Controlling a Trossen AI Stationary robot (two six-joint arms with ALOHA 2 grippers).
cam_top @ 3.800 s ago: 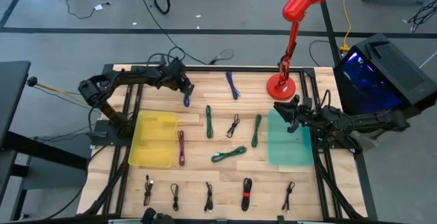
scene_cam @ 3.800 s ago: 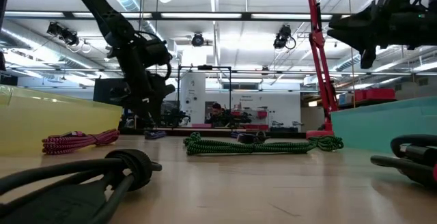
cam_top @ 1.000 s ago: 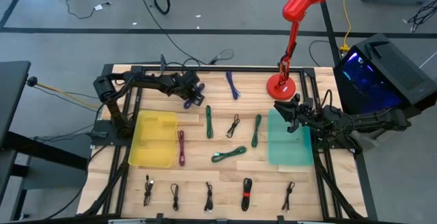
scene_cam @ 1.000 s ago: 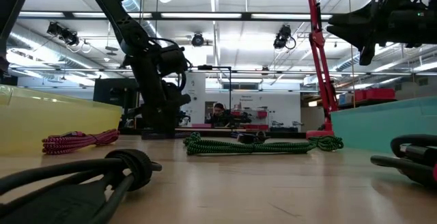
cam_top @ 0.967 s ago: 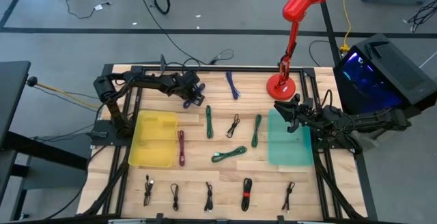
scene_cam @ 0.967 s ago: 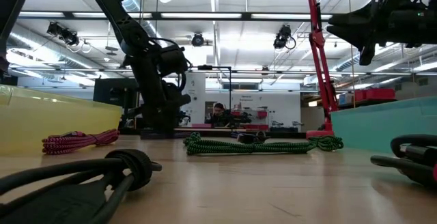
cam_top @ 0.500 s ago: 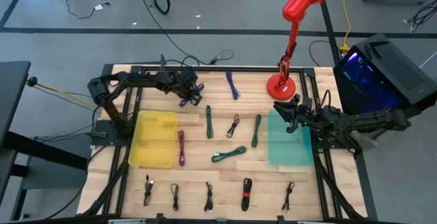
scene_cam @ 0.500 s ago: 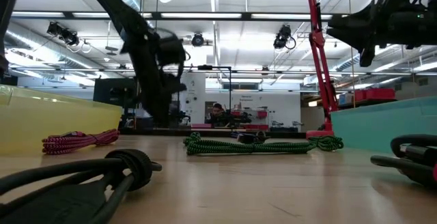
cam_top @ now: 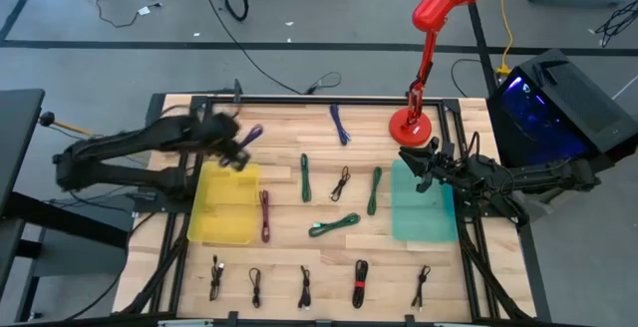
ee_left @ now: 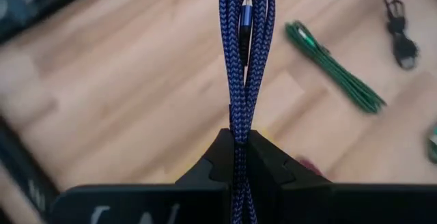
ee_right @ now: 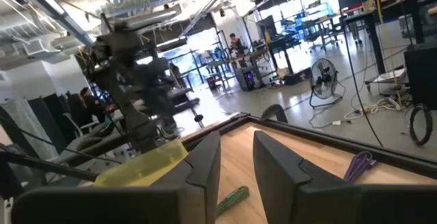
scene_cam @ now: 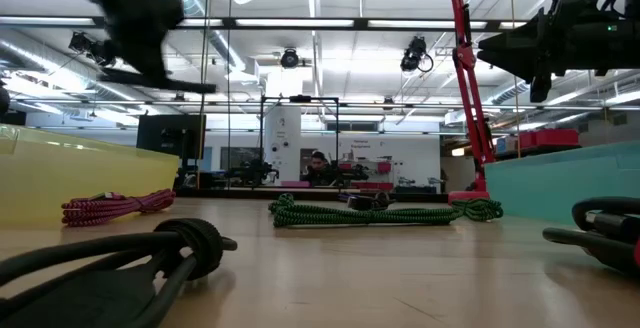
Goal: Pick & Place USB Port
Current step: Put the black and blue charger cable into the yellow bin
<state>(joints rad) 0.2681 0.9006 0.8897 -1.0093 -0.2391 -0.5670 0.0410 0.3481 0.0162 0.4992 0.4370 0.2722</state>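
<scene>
Left gripper [cam_top: 237,148]: raised above the bench near its far left corner, over the far edge of the yellow bin [cam_top: 225,204]; its fingers [ee_left: 265,164] are clamped tight on the purple-blue cable [ee_left: 244,60].
Purple-blue cable: a folded braided bundle, held off the bench and pinched near its middle between the left fingers, with cable standing out on both sides of them.
Right gripper [cam_top: 408,158]: held above the far edge of the teal bin [cam_top: 421,205] by the bench's right edge; its fingers [ee_right: 202,160] are parted with a gap between them and nothing is gripped.
Yellow bin: set on the bench by the left edge; no cable can be made out inside it.
Magenta cable [cam_top: 265,214]: laid on the bench just beside the yellow bin's right wall.
Blue cable [cam_top: 340,125]: laid near the far edge, left of the red lamp [cam_top: 411,125].
Green cables [cam_top: 305,178]: three straight or curled bundles spread across the middle of the bench.
Black cables [cam_top: 305,287]: a row is laid along the near edge, one with a red band.
</scene>
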